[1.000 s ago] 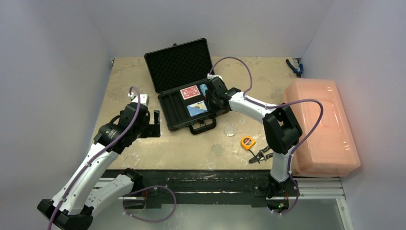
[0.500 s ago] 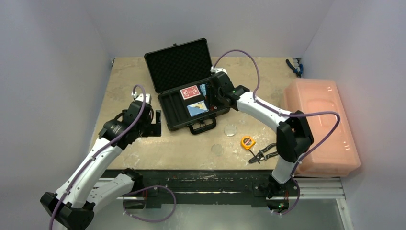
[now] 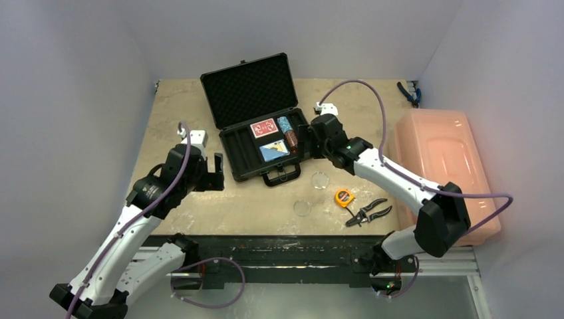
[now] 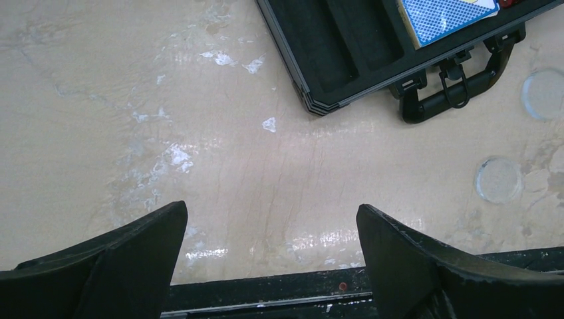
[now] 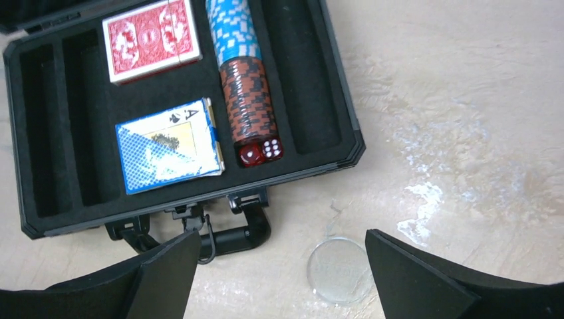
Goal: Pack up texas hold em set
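Observation:
The black briefcase (image 3: 238, 159) lies open mid-table, its lid (image 3: 249, 90) propped up at the back. In its foam sit a red card deck (image 5: 151, 40), a blue card deck (image 5: 167, 147), a blue chip stack (image 5: 233, 30), a dark red chip stack (image 5: 248, 100) and two red dice (image 5: 261, 152). One clear disc (image 5: 340, 270) lies on the table by the handle (image 5: 233, 234), and another clear disc (image 3: 302, 208) lies nearer me. My right gripper (image 5: 281, 247) hangs open over the right end of the case, holding nothing. My left gripper (image 4: 271, 214) stands open left of the case, over bare table.
An orange-yellow tape measure (image 3: 344, 197) and black-handled pliers (image 3: 368, 214) lie right of the discs. A pink translucent bin (image 3: 447, 174) fills the right side. Blue-handled pliers (image 3: 408, 93) lie at the back right corner.
My right gripper has opened and lifted from the case and a little to the right; the dark red chip stack now shows in its slot. The left arm has barely shifted.

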You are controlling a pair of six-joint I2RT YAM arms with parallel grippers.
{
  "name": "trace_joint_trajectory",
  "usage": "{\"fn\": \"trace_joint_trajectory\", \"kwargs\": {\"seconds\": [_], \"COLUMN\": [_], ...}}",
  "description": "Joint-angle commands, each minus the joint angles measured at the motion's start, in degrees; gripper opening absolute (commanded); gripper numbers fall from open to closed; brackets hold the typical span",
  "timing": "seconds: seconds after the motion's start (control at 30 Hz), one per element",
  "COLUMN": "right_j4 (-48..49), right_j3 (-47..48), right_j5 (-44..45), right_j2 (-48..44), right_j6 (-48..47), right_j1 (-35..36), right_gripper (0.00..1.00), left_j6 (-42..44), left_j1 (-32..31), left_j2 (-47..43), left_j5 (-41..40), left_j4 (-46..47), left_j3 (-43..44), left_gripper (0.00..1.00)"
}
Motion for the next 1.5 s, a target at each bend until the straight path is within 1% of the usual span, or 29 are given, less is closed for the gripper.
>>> {"fn": "trace_joint_trajectory", "kwargs": {"seconds": [0.0, 0.1, 0.17, 0.27, 0.37, 0.47, 0.6, 0.7, 0.8, 0.93, 1.13, 1.2, 1.27, 1.4, 1.47], "right_j4": [4.27, 3.77, 2.89, 1.53, 0.11, -1.07, -2.83, -4.71, -5.69, -6.32, -5.96, -5.91, -5.82, -5.76, -5.8], "right_j3": [-3.17, -4.65, -4.62, -4.39, -4.85, -4.92, -3.72, -2.25, -0.86, 0.28, 0.12, -0.28, -0.62, -0.97, -0.83], "right_j5": [6.96, 10.1, 10.29, 11.01, 13.35, 13.21, 12.41, 13.57, 14.19, 13.59, 12.46, 12.37, 12.44, 13.34, 13.9], "right_j2": [-5.5, -7.32, -7.59, -7.76, -8.54, -9.13, -8.91, -8.79, -9.13, -9.82, -11.17, -11.72, -12.39, -13.91, -14.67], "right_j6": [3.59, 5.92, 6.25, 6.63, 7.7, 7.88, 6.84, 7.06, 7.71, 7.87, 6.43, 6.35, 6.3, 6.3, 6.37], "right_j1": [0.01, -0.08, -0.12, -0.2, -0.62, -1.86, -3.37, -4.65, -6.38, -9.11, -11.02, -11.45, -11.79, -12.5, -12.81], "right_gripper": [0.99, 0.99, 0.99, 0.99, 0.99, 0.99, 0.99, 0.99, 0.99, 0.99, 0.99, 0.99, 0.99, 0.99, 0.99], "left_j6": [-0.85, -1.46, -1.59, -2.45, -2.96, -4.44, -5.73, -6.32, -6.66, -6.92, -7.8, -8.33, -8.77, -8.77, -8.77], "left_j1": [0.26, 0.26, 0.24, 0.24, 0.08, -1.52, -5.35, -8.7, -12.61, -18.35, -27.75, -30.25, -32.26, -35.49, -36.52], "left_j2": [0.83, 1.31, 1.34, 1.69, 2.86, 4.76, 7.86, 10.34, 13.56, 19.25, 29.68, 33.51, 37.63, 45.07, 47.89], "left_j5": [-2.78, -5.48, -5.01, -1.72, 4.18, 6.31, 7.37, 7.45, 5.78, 3.32, 1.43, 1.03, 0.69, 0.53, 0.79], "left_j4": [-1.21, -2.51, -2.34, -0.87, 1.49, 3.38, 6.21, 8.62, 10.56, 12.62, 16.29, 16.65, 16.38, 15.84, 15.98], "left_j3": [1.42, 2.04, 1.72, 0.37, -0.81, -1.44, -1.65, -1.47, -0.58, 1.41, 4.91, 6.94, 9.57, 15.04, 16.72], "left_gripper": [1.0, 1.0, 1.0, 1.0, 1.0, 1.0, 1.0, 0.97, 0.95, 0.91, 0.87, 0.84, 0.79, 0.74, 0.69]}}
